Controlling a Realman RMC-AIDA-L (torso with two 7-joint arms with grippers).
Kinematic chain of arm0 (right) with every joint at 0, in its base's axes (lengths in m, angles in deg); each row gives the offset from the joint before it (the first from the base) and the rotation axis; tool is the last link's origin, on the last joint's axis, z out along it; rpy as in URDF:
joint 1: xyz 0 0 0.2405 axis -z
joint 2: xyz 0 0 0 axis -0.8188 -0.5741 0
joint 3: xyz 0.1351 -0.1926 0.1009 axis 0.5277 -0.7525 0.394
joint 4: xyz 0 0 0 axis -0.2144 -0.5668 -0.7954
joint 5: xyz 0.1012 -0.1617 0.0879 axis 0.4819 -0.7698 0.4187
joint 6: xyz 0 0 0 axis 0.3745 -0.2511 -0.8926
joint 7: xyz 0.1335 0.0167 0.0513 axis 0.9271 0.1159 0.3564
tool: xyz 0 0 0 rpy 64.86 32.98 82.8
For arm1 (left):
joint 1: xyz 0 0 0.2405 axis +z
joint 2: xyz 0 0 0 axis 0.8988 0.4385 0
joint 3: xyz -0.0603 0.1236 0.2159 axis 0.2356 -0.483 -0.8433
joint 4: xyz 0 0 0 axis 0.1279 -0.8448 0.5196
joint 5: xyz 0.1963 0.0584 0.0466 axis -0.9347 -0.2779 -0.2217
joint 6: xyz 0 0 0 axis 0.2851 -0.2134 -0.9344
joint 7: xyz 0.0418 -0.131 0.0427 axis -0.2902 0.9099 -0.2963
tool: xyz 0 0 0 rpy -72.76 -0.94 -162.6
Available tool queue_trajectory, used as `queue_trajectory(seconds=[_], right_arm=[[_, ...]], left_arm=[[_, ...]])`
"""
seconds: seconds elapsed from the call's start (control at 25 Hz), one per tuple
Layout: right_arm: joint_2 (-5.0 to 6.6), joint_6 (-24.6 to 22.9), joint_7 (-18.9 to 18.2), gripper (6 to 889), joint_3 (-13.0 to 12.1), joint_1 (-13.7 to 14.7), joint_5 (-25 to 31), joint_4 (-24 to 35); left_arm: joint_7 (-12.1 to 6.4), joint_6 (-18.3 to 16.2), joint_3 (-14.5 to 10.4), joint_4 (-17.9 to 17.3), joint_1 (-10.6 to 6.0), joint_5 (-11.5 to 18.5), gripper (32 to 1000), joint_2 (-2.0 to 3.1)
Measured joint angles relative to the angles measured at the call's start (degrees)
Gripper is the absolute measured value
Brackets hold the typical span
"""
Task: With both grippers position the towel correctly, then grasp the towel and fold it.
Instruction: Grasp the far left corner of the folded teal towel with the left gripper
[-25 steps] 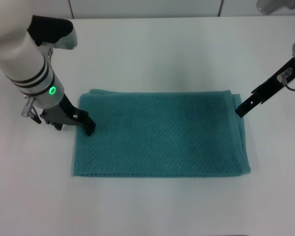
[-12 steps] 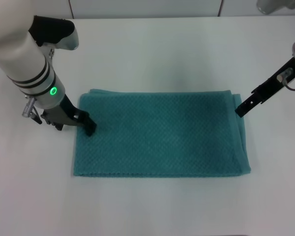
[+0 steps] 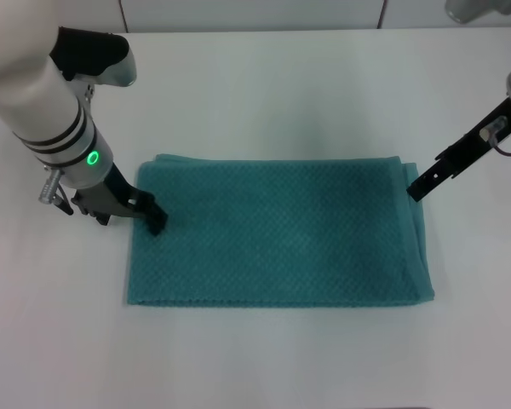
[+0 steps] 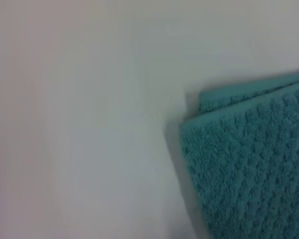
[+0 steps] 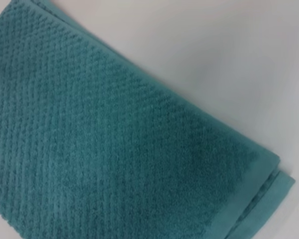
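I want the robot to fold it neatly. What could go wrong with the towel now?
The towel already lies in layers, as the wrist views show at its corners, so a gripper might pinch only the top layer and the fold could come out crooked. The left gripper sits on the towel's left edge, while the right gripper is at the far right corner; if they pull unevenly, the towel may twist or bunch on the table.

- The left gripper [image 3: 153, 217] sits at the towel [image 3: 279, 232]'s left edge; whether its fingers pinch the cloth cannot be told.
- The right gripper [image 3: 419, 189] is a slim bar at the towel's right edge; finger state unreadable.
- Both wrist views cut the towel [image 4: 249, 164] [image 5: 114, 144] off at the frame edges.
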Motion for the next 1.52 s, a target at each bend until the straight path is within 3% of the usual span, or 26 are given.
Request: queue_trajectory(seconds=[1.52], right_arm=[[0.00,-0.5,-0.1,853,-0.3,0.1,0.0,-0.1]], left_arm=[[0.00,0.3,-0.1,0.3,-0.32,0.7,877,-0.11]])
